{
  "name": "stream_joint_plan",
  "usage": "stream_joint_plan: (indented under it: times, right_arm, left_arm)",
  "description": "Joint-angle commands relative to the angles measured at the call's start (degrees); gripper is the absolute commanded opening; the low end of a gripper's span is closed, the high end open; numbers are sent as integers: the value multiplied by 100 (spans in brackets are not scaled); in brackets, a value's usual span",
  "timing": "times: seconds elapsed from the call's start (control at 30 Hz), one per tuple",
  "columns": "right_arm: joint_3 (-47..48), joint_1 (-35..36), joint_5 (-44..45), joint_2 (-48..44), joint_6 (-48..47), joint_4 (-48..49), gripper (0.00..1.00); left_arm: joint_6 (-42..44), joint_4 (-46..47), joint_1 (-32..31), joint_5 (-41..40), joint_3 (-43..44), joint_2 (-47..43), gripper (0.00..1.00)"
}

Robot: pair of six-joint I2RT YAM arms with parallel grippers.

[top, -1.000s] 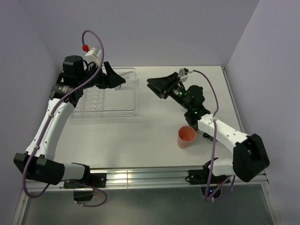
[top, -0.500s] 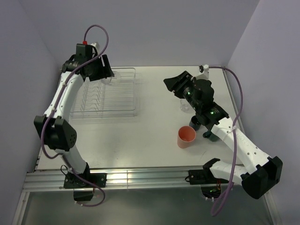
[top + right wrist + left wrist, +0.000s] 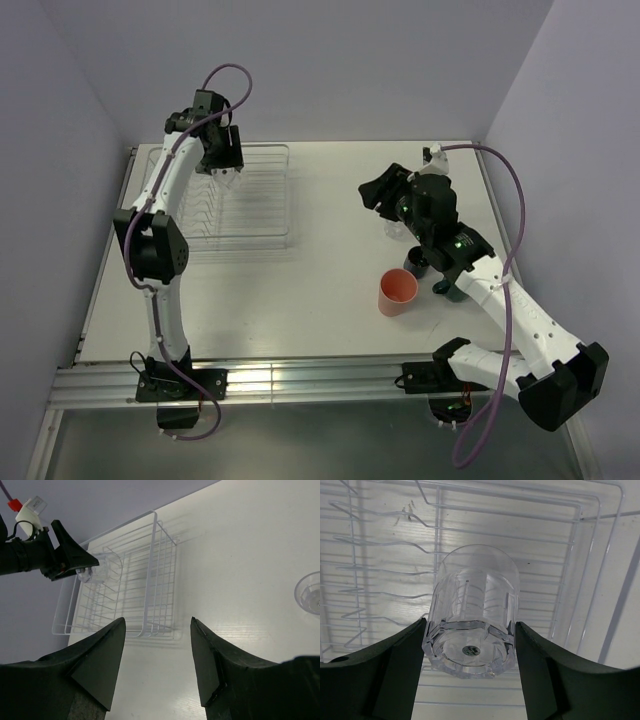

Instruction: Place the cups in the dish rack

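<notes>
The left gripper is clamped on a clear glass tumbler, one finger against each side near its thick base. The base faces the wrist camera and the mouth points at the wires of the dish rack, at the rack's far end. The right gripper hangs with jaws spread and nothing between them, well apart from the rack. A second clear tumbler stands on the table to its right. A salmon-pink tumbler stands nearer the arm bases.

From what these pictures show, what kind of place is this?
Likely a robot test bench, not a kitchen: two arms bolted to a white table, plain lilac walls, one dish rack and cups.
</notes>
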Motion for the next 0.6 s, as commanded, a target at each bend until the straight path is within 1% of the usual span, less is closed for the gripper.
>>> stream_joint_plan:
  times: [0.0, 0.03, 0.13, 0.23, 0.4, 0.57]
  right_arm:
    - [143, -32, 148, -171, -202, -72, 62]
    - [133, -41, 140, -197, -202, -80, 62]
    - [89, -32, 140, -233, -228, -98, 62]
    - [89, -32, 166, -259, -246, -133, 62]
    - [98, -32, 166, -277, -264, -151, 62]
    - [46, -41, 184, -294, -255, -142, 62]
  left_arm:
    - [178, -354, -20, -511, 630, 267, 0]
    - [187, -425, -20, -642, 814, 365, 0]
    - [239, -548, -20, -757, 973, 612, 0]
    - [257, -461, -20, -854, 930, 708, 0]
    - [301, -434, -20, -810, 1140, 990, 0]
    - [292, -373, -11, -784, 1167, 1157, 0]
